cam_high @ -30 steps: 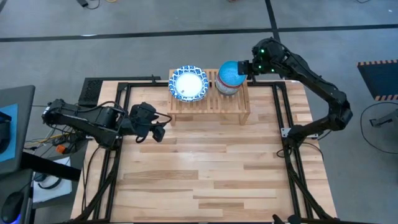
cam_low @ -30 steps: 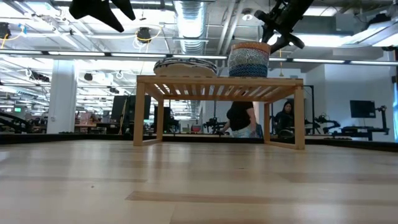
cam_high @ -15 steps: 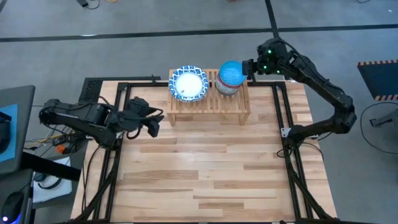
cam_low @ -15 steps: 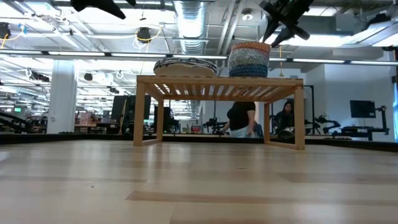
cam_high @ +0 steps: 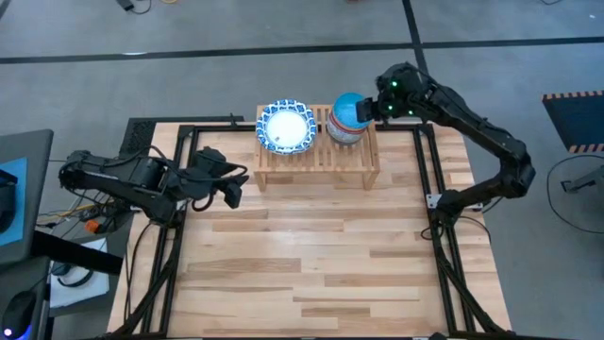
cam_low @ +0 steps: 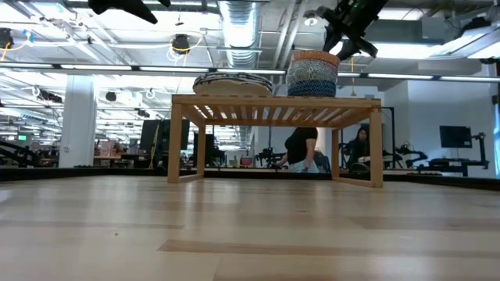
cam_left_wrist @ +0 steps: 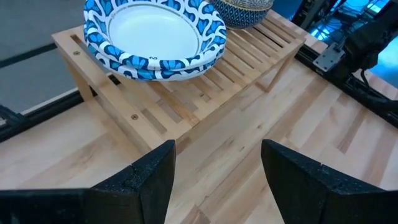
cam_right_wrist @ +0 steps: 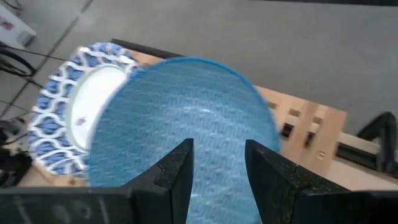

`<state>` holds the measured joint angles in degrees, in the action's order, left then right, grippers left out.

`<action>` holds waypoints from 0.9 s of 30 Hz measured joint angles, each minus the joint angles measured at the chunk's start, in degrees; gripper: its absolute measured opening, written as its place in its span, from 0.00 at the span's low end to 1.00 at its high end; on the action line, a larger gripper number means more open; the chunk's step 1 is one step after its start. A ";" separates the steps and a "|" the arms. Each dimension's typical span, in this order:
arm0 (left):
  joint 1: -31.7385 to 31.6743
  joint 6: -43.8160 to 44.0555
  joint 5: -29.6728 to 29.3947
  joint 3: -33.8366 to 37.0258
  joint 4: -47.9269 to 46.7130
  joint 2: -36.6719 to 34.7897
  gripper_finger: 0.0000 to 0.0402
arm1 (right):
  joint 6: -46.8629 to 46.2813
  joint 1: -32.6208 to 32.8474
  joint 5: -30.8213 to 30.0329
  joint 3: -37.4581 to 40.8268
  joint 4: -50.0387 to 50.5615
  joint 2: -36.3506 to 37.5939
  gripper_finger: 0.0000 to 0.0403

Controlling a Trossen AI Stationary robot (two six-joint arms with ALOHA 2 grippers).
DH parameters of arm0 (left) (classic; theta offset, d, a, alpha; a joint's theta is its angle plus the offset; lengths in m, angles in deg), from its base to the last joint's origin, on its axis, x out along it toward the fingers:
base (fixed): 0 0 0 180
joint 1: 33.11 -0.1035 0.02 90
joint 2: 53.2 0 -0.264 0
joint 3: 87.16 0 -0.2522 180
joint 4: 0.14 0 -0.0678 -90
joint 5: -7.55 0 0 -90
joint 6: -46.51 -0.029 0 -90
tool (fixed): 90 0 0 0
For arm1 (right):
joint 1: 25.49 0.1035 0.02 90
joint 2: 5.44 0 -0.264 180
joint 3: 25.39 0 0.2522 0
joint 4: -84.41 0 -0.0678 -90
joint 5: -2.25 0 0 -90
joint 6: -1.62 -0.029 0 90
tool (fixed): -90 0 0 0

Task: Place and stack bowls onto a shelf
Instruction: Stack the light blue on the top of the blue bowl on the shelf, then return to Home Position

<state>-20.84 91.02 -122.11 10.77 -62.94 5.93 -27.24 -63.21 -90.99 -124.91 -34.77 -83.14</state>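
Observation:
A stack of wide white bowls with blue patterned rims (cam_high: 285, 127) rests on the left half of the low slatted wooden shelf (cam_high: 321, 162). A stack of smaller bowls with a bright blue one on top (cam_high: 347, 115) stands on the right half, and it also shows in the low view (cam_low: 312, 74). My right gripper (cam_high: 369, 110) is open, just above and to the right of the blue bowl (cam_right_wrist: 186, 118), touching nothing. My left gripper (cam_high: 234, 194) is open and empty above the table, left of the shelf.
The shelf stands at the table's far edge, with bare wooden tabletop (cam_high: 311, 255) in front of it. Black frame rails (cam_high: 436, 189) run along the table's sides. People (cam_low: 305, 148) show in the room behind the shelf.
My right gripper has barely moved, staying at the blue bowl's right rim. My left gripper has risen a little. The bowls have kept still.

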 joint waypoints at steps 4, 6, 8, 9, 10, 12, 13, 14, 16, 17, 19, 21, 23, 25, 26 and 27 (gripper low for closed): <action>0.01 -0.82 0.04 0.02 0.02 -0.55 0.55 | 0.03 0.71 0.10 0.00 -1.71 1.49 0.42; 0.00 -1.45 0.07 0.02 0.01 -1.05 0.55 | 0.28 0.94 0.50 0.00 -2.63 2.75 0.42; 0.00 -2.10 -0.11 0.02 0.60 -1.30 0.55 | 0.58 1.23 0.64 0.00 -2.68 3.98 0.42; 0.00 -2.77 -0.28 0.02 1.24 -1.50 0.55 | 1.29 1.46 1.00 0.00 -2.71 4.67 0.42; 0.00 -3.84 -0.26 0.02 1.84 -1.75 0.55 | 2.19 1.76 1.66 0.00 -2.77 5.37 0.42; 0.00 -8.20 -0.24 0.07 5.59 -1.92 0.55 | 4.17 3.02 2.23 0.00 -2.79 6.98 0.42; 0.08 -12.02 -0.24 0.07 9.20 -1.95 0.55 | 5.59 3.87 2.63 0.00 -2.83 7.88 0.42; 0.45 -16.37 -0.01 0.07 13.29 -1.95 0.55 | 6.82 4.89 2.99 0.00 -2.88 8.75 0.42; 1.66 -25.23 0.46 0.07 22.56 -1.92 0.55 | 8.86 7.72 3.05 0.00 -3.13 10.53 0.41; 2.15 -29.58 0.34 0.07 27.32 -1.92 0.55 | 9.93 9.64 3.04 0.00 -3.16 11.38 0.40; 2.65 -36.29 0.39 0.04 34.05 -1.87 0.53 | 11.87 14.11 3.05 0.81 -4.71 13.26 0.37; 2.69 -40.27 1.47 0.13 37.04 -1.77 0.47 | 13.30 19.80 3.16 3.76 -10.03 15.65 0.30; 2.63 -42.50 3.84 1.58 39.43 -1.88 0.38 | 15.15 25.58 3.20 7.99 -16.23 18.19 0.23; 2.67 -43.80 7.06 4.73 43.57 -2.82 0.28 | 16.81 31.23 3.30 13.35 -23.23 21.01 0.14; 2.70 -44.10 8.60 6.81 46.28 -3.55 0.23 | 17.55 33.76 3.33 15.91 -27.05 22.35 0.10; 2.69 -44.34 10.03 9.30 49.34 -4.55 0.17 | 18.41 36.37 3.31 18.57 -31.10 23.74 0.06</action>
<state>-18.15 46.69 -112.07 20.06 -13.59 1.38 -8.83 -26.84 -87.67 -106.33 -65.87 -59.40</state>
